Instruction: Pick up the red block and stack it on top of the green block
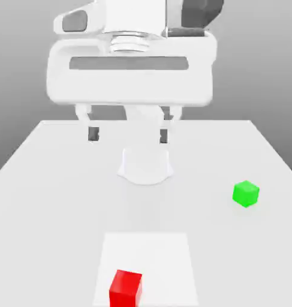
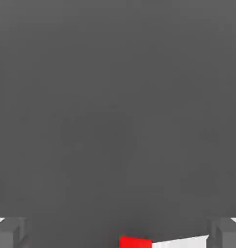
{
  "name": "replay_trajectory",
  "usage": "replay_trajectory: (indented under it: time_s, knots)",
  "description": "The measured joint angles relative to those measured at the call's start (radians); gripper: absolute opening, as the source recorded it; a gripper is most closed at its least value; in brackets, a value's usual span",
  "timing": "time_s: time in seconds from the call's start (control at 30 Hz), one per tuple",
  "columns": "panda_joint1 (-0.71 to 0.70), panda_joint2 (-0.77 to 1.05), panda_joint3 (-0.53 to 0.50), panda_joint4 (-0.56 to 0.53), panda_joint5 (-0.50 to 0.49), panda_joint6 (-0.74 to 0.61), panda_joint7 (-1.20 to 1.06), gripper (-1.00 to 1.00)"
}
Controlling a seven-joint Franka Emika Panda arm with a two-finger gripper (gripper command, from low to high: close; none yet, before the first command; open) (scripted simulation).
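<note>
Two matte cubes on white table [image 1: 46, 180] | small bright-red block [image 1: 125, 289] at near edge, on a paler square patch [image 1: 172, 258] | small bright-green block [image 1: 246, 193] near right edge, well apart | two-finger gripper [image 1: 128, 135] above table's middle, fingers spread, empty

You are looking at a white table [image 1: 46, 180] running back to a plain grey wall [image 1: 22, 60] that darkens toward the bottom. A brighter white square patch [image 1: 166, 258] lies on the table's near part. Light is soft and even.
</note>
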Motion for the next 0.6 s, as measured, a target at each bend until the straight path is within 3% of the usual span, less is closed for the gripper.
replay_trajectory:
  time_s: [0.33, 0.5, 0.53, 0.6]
  knots:
    - [-0.018, 0.362, -0.008, -0.046, 0.017, 0.131, 0.039, 0.0]
    - [-0.022, 0.543, -0.005, -0.027, 0.019, 0.267, 0.041, 0.0]
    - [-0.022, 0.563, -0.005, -0.024, 0.019, 0.284, 0.041, -1.0]
    - [-0.022, 0.563, -0.005, -0.024, 0.019, 0.284, 0.042, -1.0]
